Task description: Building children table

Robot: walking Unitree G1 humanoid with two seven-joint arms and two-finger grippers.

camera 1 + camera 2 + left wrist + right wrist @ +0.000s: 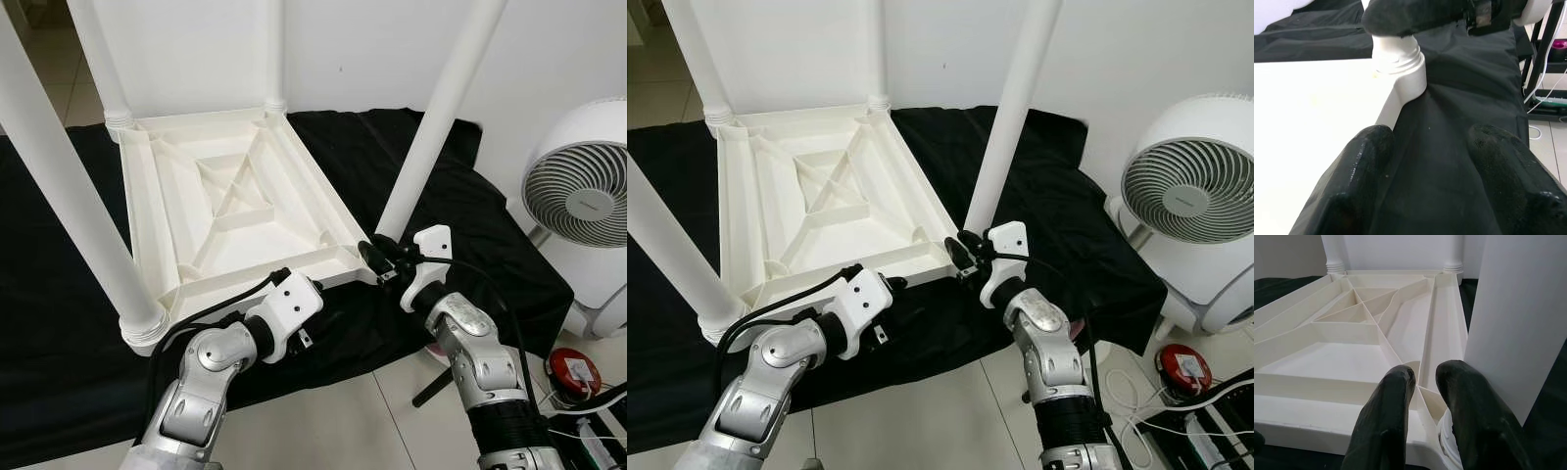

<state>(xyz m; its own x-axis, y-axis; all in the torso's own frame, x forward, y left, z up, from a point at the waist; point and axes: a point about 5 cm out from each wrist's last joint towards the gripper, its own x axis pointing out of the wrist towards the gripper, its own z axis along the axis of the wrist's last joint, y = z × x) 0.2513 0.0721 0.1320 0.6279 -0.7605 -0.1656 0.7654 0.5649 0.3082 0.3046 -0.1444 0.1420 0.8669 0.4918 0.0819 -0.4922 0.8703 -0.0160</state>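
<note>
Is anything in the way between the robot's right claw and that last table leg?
No, nothing visible. The right claw is already at the base of the table leg, where it meets the upside-down tabletop.

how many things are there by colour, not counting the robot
white: 6 — upside-down ribbed plastic table top, four round table legs, round floor fan
black: 1 — cloth under the table
red: 1 — small round object on the floor
total: 8
</note>
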